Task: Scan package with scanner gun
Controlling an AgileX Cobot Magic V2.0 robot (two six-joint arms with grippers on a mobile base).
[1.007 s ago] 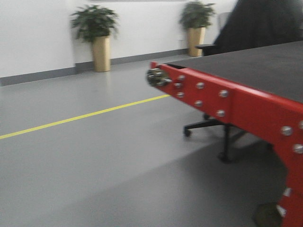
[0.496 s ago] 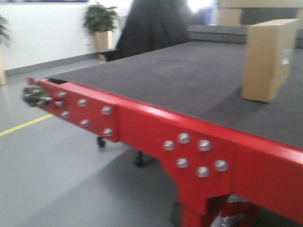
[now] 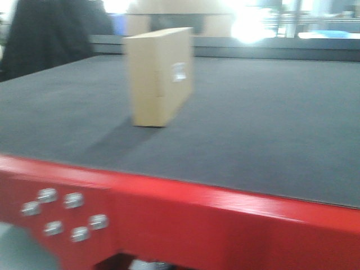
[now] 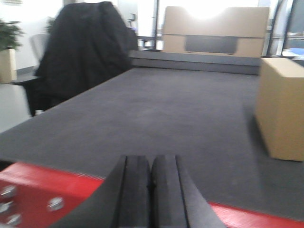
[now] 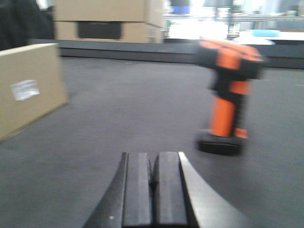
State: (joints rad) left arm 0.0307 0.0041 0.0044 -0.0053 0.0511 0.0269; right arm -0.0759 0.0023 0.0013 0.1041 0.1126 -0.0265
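Observation:
The package (image 3: 160, 76) is a plain tan cardboard box standing upright on the dark grey table top, its small white label facing right. It also shows at the right edge of the left wrist view (image 4: 281, 107) and at the left of the right wrist view (image 5: 29, 88). The scanner gun (image 5: 229, 97) stands upright on its flat black foot, orange handle and black head, to the right of the package. My left gripper (image 4: 151, 164) is shut and empty, low over the table's red front edge. My right gripper (image 5: 153, 161) is shut and empty, short of the scanner gun.
A red metal frame (image 3: 225, 219) with bolts runs along the table's near edge. A dark coat hangs over a chair (image 4: 83, 47) at the far left. Cardboard boxes with a dark lettered panel (image 4: 213, 33) stand behind the table's back rim.
The front view has swung right: from floor, plants and the table's corner to the table's front edge, with the package now near the middle of the view.

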